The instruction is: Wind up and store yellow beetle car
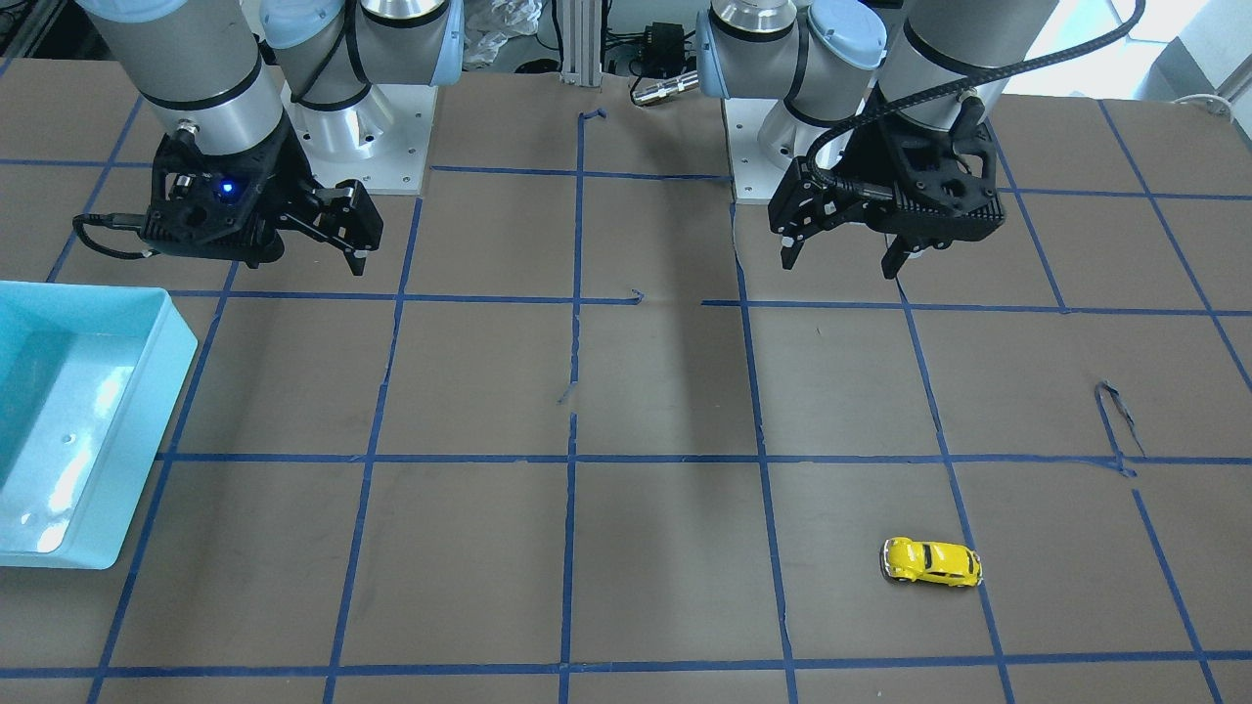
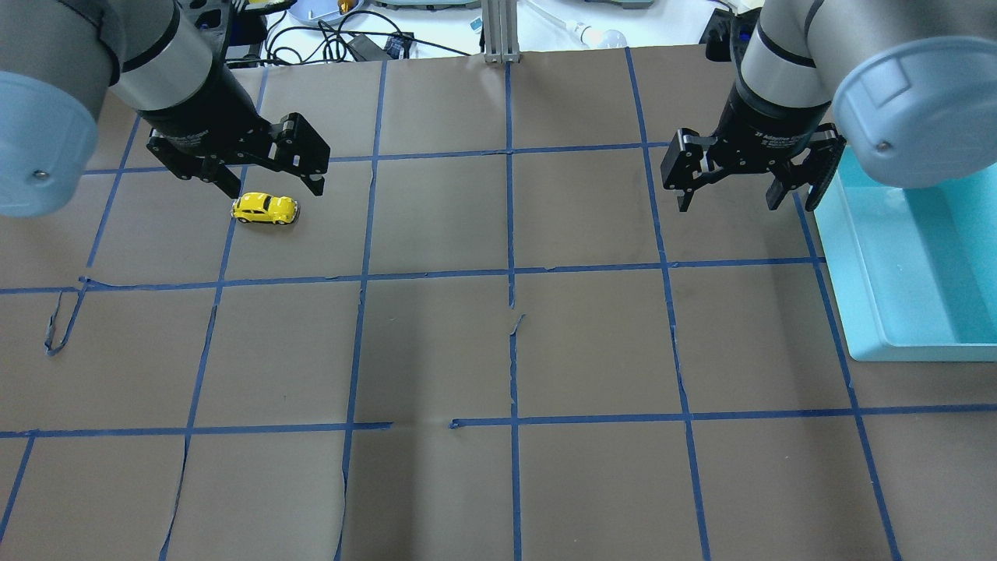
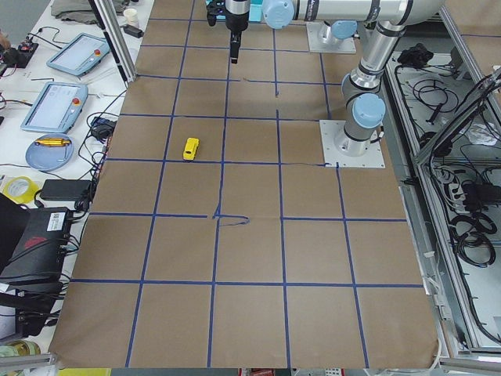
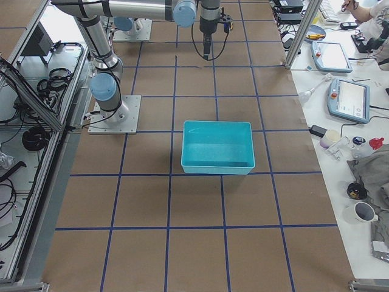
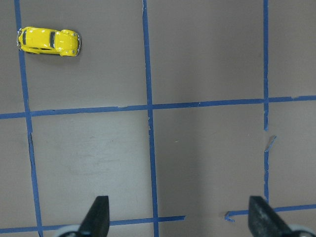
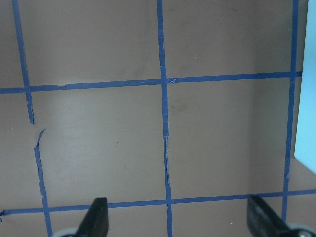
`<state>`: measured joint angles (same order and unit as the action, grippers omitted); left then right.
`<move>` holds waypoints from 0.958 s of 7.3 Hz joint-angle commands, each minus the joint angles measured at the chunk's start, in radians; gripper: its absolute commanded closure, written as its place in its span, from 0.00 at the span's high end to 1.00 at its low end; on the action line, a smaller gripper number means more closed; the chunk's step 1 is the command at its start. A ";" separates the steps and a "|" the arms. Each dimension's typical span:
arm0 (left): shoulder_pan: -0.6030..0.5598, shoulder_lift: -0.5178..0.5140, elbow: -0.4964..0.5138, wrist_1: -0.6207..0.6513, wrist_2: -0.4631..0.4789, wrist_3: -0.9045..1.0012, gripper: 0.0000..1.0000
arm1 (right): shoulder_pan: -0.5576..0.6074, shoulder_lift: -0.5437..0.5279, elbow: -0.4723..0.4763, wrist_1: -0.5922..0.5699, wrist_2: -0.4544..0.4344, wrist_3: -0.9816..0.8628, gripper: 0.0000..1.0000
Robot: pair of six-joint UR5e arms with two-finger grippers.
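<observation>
The yellow beetle car (image 2: 265, 208) stands on its wheels on the brown paper-covered table, on the robot's left side; it also shows in the front view (image 1: 931, 563), the left side view (image 3: 191, 149) and the left wrist view (image 5: 48, 41). My left gripper (image 2: 276, 188) is open and empty and hangs high above the table, away from the car; it also shows in the front view (image 1: 841, 266) and the left wrist view (image 5: 180, 219). My right gripper (image 2: 728, 204) is open and empty, high beside the bin; it also shows in the front view (image 1: 313, 256) and the right wrist view (image 6: 178, 219).
An empty turquoise bin (image 2: 845, 273) stands on the robot's right side of the table; it also shows in the front view (image 1: 181, 332), the right side view (image 4: 217, 147) and the right wrist view (image 6: 308, 98). Blue tape lines form a grid on the table. Cables and pendants lie beyond the far edge.
</observation>
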<state>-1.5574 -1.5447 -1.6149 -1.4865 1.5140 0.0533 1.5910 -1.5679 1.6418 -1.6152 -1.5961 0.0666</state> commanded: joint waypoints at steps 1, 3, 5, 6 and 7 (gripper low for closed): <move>0.002 -0.002 0.003 0.000 0.000 0.006 1.00 | 0.000 0.000 0.000 -0.003 -0.004 -0.001 1.00; 0.007 -0.009 0.003 0.018 -0.002 0.005 1.00 | 0.000 0.000 0.000 -0.003 0.005 -0.001 1.00; 0.007 -0.003 0.000 0.021 0.000 0.006 1.00 | -0.002 0.000 0.001 -0.002 -0.008 0.001 1.00; 0.007 -0.003 0.000 0.022 -0.002 0.006 1.00 | 0.000 0.000 0.003 0.001 -0.008 0.001 1.00; 0.007 -0.005 0.001 0.023 -0.002 0.006 1.00 | 0.000 0.000 0.003 0.000 -0.010 0.001 1.00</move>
<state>-1.5510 -1.5487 -1.6142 -1.4650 1.5130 0.0598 1.5902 -1.5677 1.6437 -1.6153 -1.6042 0.0673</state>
